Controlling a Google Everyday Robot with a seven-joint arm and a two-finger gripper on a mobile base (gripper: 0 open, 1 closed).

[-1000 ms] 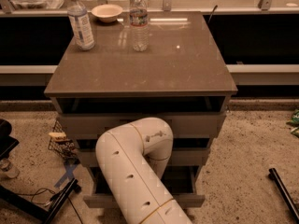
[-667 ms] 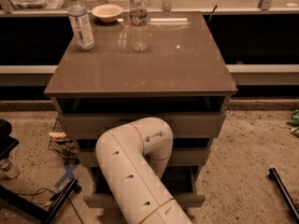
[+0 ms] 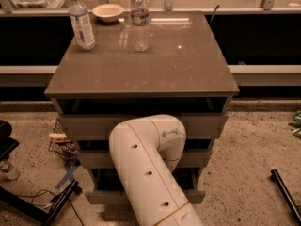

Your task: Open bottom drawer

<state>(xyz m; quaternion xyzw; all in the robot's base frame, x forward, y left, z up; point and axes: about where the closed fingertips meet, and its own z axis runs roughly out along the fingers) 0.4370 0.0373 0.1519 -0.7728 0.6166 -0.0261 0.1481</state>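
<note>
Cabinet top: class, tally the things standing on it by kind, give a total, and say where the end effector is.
Water bottles: 2
Bowl: 1
Total: 3
End effector: not visible, hidden behind the white arm low in front of the cabinet.

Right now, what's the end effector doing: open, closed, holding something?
End effector: cannot be told. It is out of sight behind the white arm, which bends in toward the drawer fronts.
</note>
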